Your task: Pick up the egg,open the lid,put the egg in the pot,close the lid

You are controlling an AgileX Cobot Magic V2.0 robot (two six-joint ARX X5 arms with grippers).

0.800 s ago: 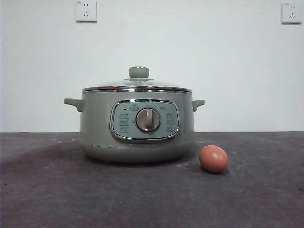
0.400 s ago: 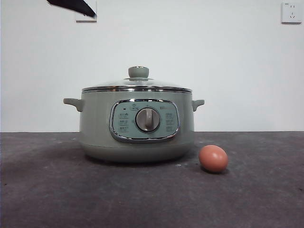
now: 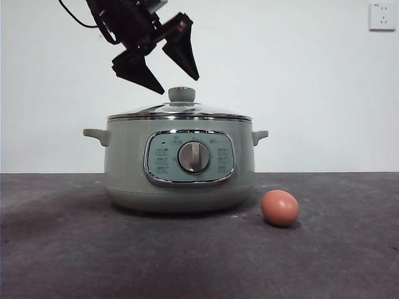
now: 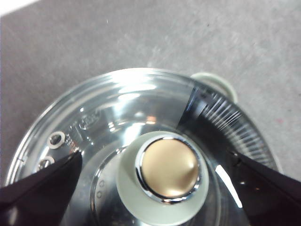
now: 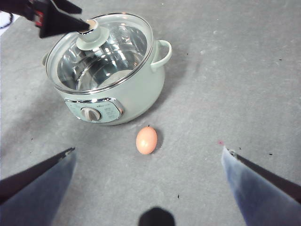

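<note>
Just above the lid [image 3: 179, 112] knob, left tool [image 3: 177, 85] spread wide, egg [image 3: 280, 207] beside pot [image 3: 179, 165]

The sage-green pot [image 3: 179, 163] stands upright on the worktop [image 3: 75, 249], its dial facing the front view. The glass lid [image 3: 180, 111] sits closed on it, knob up. The brown-orange egg [image 3: 280, 207] lies on its side just beside the pot, not touching it.

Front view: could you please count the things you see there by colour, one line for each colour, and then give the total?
Sage-green: 1, the pot
Clear glass with green knob: 1, the lid
Brown-orange: 1, the egg
Black: 1, the left gripper, jaws open above the lid
White: 1, the wall socket
Total: 5
</note>
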